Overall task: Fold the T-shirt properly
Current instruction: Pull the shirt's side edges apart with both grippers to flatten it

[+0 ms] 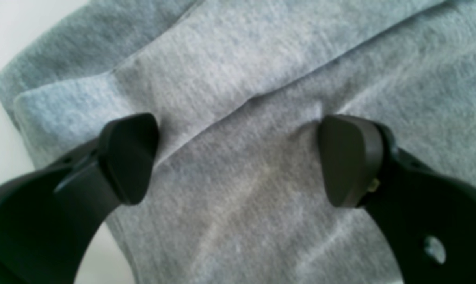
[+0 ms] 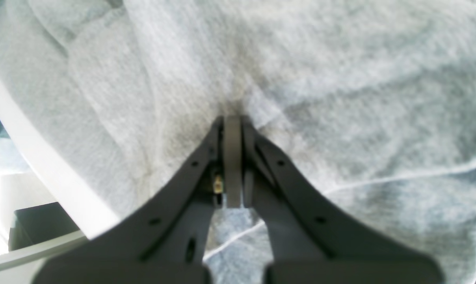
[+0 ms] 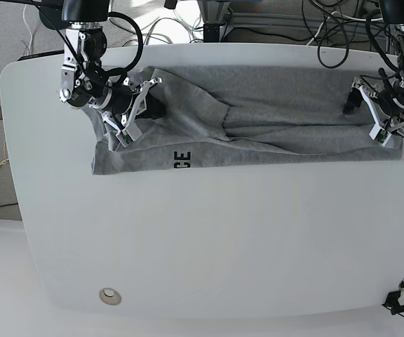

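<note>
Table [image 3: 209,239]: white, bare near side. T-shirt [image 3: 272,119]: grey, spread in a long folded band across the far half, letters "CE" on its near edge. Right gripper [image 2: 232,122]: clenched, nose pressed into the fabric. Left gripper [image 1: 238,157]: jaws wide apart, straddling a fold at the shirt's end.

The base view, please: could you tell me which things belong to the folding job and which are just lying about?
Job: T-shirt; left pincer, open over it; right pincer, shut on it.
Lying about: cables behind the table; round fitting.
</note>
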You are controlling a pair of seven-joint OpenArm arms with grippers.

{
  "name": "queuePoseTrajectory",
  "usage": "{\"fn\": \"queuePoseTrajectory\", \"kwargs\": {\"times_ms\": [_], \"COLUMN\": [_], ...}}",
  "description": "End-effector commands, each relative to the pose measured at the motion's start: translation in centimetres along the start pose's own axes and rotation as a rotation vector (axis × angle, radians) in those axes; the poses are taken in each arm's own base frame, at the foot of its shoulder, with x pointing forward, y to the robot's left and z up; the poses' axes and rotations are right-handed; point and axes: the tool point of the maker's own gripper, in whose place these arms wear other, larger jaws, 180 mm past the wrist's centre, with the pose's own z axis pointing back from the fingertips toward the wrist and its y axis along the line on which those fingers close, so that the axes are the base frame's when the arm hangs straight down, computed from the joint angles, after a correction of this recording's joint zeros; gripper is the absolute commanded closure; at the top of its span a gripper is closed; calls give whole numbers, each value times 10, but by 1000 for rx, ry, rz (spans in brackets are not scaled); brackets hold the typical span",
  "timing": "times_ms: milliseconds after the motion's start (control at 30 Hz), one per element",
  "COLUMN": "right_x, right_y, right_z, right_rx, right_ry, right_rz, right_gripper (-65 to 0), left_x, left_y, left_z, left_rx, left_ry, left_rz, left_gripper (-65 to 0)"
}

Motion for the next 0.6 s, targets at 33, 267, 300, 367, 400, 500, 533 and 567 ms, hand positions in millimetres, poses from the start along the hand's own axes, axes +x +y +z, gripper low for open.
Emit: {"fn": "queuePoseTrajectory", "kwargs": {"times_ms": [33,267,300,367,400,500,533,567], "right_x": [-8,-9,-9,-9,-9,-9,-9,-9], "right_y": [-11,-11,-11,-11,-11,-10,-10,-10], "right_z": [4,4,4,4,4,3,3,3], "right_rx": [-50,-48,-48,-48,-48,-46,-46,-46], "right_ry": [59,59,59,59,59,61,61,61], "right_rz": [17,13,13,13,13,15,15,15], "right_gripper": [0,0,0,0,0,0,0,0], "left_x": [8,22,25,15,10,-4,-4,-4], "left_y": [34,81,88,99,103,104,103,103], "left_z": [22,61,64,69,69,65,65,65], "left_rx": [116,273,289,314,315,281,276,273], "left_ry": [4,-51,-64,-56,-62,-85,-90,-93], "left_rz": [-27,26,39,84,119,219,228,230], "left_gripper": [-616,-616,-616,-616,-616,-608,-578,-507]}}
